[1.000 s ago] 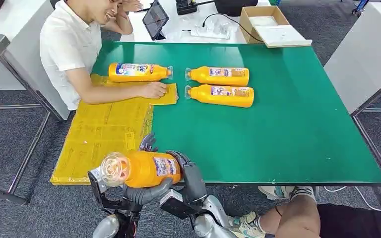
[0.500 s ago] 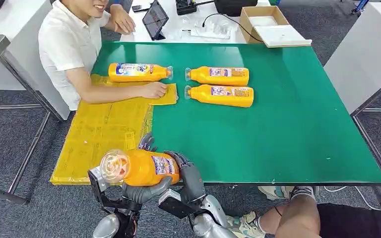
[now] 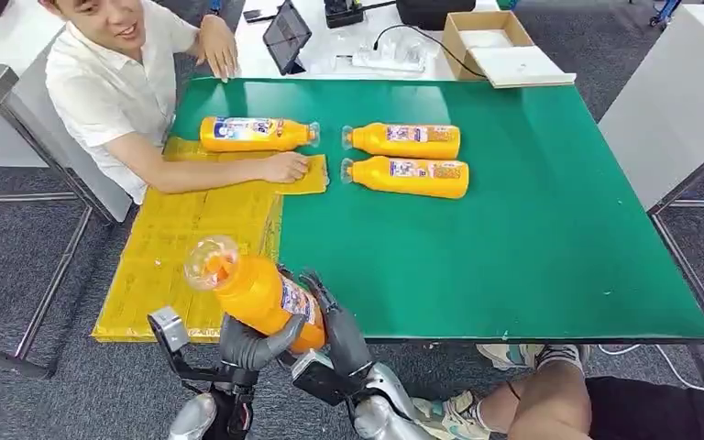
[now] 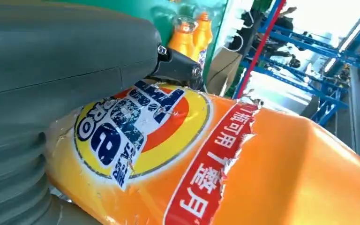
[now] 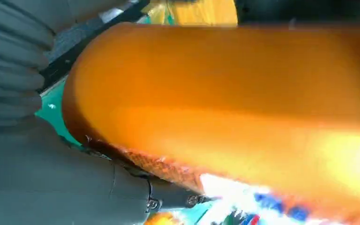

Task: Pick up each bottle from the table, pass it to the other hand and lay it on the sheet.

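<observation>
Held bottle (image 3: 257,291): orange, up off the green table (image 3: 532,247) at its near edge, clear cap tilted out over the yellow sheet (image 3: 183,243).
Left hand (image 3: 252,344): wrapped under the bottle's body, gripping it.
Right hand (image 3: 335,321): fingers open against the bottle's base end.
Bottle on sheet (image 3: 257,134): lying at the table's far-left part.
Two bottles (image 3: 403,140) (image 3: 408,176): lying side by side mid-table, just beside the sheet.
Person's hand (image 3: 286,167): resting on the sheet, on the table.
</observation>
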{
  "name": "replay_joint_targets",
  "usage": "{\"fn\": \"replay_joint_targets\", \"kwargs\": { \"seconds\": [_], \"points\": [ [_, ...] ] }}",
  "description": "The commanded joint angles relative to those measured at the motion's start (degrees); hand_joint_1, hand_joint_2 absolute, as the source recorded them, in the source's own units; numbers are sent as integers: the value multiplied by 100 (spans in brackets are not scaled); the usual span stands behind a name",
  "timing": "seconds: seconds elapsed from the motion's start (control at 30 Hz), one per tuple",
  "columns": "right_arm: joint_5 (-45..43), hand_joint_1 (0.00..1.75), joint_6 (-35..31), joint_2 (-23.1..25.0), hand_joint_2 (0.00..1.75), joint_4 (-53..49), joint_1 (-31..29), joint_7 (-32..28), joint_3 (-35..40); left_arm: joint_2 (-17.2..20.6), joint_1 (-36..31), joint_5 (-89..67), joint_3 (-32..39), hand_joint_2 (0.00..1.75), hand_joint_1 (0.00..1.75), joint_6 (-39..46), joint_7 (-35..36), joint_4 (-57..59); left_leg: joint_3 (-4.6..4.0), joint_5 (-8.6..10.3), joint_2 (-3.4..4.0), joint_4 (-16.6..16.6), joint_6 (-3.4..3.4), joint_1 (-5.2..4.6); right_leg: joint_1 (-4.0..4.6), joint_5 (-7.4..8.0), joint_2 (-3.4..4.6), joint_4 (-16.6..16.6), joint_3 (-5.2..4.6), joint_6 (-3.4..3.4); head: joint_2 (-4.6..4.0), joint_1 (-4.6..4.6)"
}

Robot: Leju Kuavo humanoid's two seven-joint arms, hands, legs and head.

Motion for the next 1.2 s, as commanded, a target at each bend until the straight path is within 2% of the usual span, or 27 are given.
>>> {"fn": "replay_joint_targets", "kwargs": {
  "seconds": [0.03,0.2,0.27,0.37,0.43,0.73,0.8,0.87,0.93,1.03,1.2],
  "points": [
    [-861,0,-189,-738,0,-1825,1789,-51,-1148,298,-314,225,558,175,175,-481,343,184,26,-5,-41,-14,-8,4,5,-17,-42,-13,42,-9,0,0],
    [-1078,0,49,-566,0,-1431,1695,-167,-1666,350,-361,50,750,175,175,-324,416,46,-7,-7,-16,-4,-5,2,2,-5,-16,-4,8,-8,0,0],
    [-1036,0,51,-537,0,-1421,1654,-207,-1709,415,-423,-312,798,175,175,-2,327,43,-8,-6,-15,-3,-6,1,2,-5,-15,-2,5,-9,0,0],
    [-866,0,-79,-492,0,-1615,1708,-187,-1823,705,-670,-1457,898,175,175,1010,490,190,-2,-7,-8,-4,-10,3,5,-5,-11,-2,9,-13,0,0],
    [-819,0,-133,-484,0,-1712,1752,-166,-1875,885,-803,-1974,967,175,175,1382,523,272,-1,-4,-7,-5,-11,3,4,-4,-13,0,7,-13,0,0],
    [-773,0,-142,-474,0,-1772,1790,-129,-1894,827,-792,-2011,991,175,175,1359,532,281,9,-8,-1,-5,-10,6,6,-8,-10,1,17,-10,0,-2],
    [-662,0,-259,-456,0,-1838,1809,-164,-1961,1019,-892,-3229,840,175,175,2126,571,316,26,-16,7,-3,-15,10,10,-15,-8,0,34,-16,0,0],
    [-617,0,-306,-453,0,-1896,1827,-178,-1994,1101,-962,-3668,838,175,175,2329,627,350,22,-13,4,-4,-15,8,9,-13,-10,0,30,-15,0,0],
    [-427,0,-431,-439,0,-2071,1876,-167,-2060,1230,-1213,-5149,840,175,175,3021,889,562,-3,-3,-6,-2,-11,5,5,-6,-14,3,8,-12,0,2],
    [-262,0,-394,-395,0,-2087,1804,-99,-2073,1275,-1867,-6764,816,175,175,3442,1400,1375,-3,0,-14,-2,-13,5,6,-6,-23,5,8,-14,0,2],
    [-164,0,-312,-359,0,-1951,1530,-120,-1684,1131,-3287,-7695,596,175,175,3315,1776,3564,3,11,-29,-5,-16,8,10,-2,-40,1,18,-17,0,0]
  ]
}}
